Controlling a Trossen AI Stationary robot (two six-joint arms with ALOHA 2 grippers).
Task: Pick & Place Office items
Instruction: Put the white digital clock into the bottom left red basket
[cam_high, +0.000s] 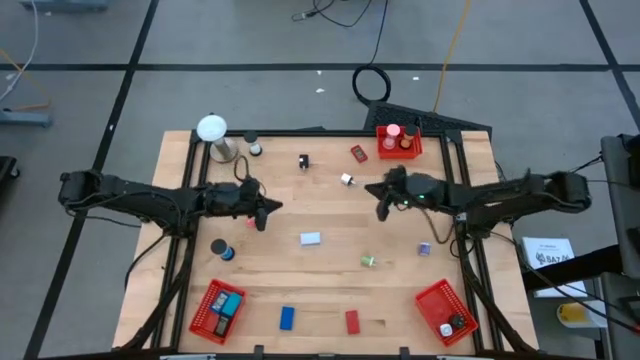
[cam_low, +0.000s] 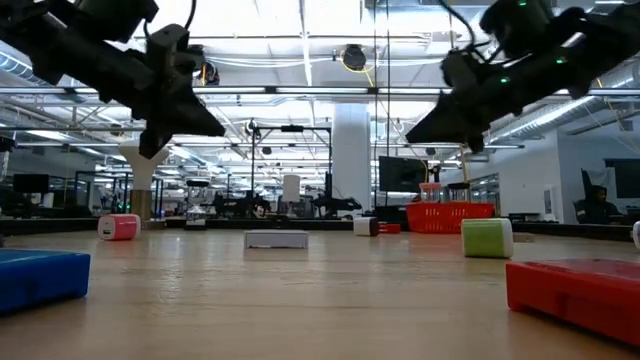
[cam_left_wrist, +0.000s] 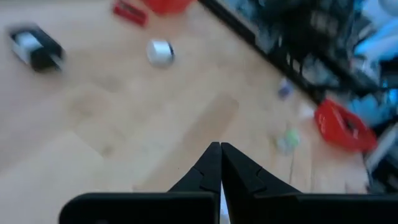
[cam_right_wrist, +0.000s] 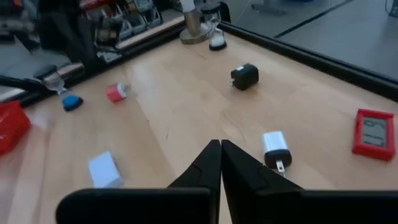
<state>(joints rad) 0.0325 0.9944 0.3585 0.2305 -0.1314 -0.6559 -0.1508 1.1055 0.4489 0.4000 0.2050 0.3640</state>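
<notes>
Overhead, table-level and two wrist cameras share the table (cam_high: 330, 270).

There's the white ball (cam_high: 211, 128) on its metal stand (cam_high: 223, 151), far table (cam_high: 330, 285) edge, beyond the left fingers (cam_high: 268, 208). Red mesh basket (cam_high: 398, 143) just beyond the right fingers (cam_high: 383, 206); second basket (cam_high: 218, 310) and third basket (cam_high: 445, 312) at the near corners, well apart from both.

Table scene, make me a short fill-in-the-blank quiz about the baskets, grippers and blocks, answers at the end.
1. The number of red baskets on the table is ____.
2. Both the left gripper and the right gripper hang above the table with fingers ____.
3. Between the two front baskets lie a red block and a ____ block.
4. The white ball stands at the table's back ____ corner in the high view.

Answers: three; shut; blue; left
</notes>
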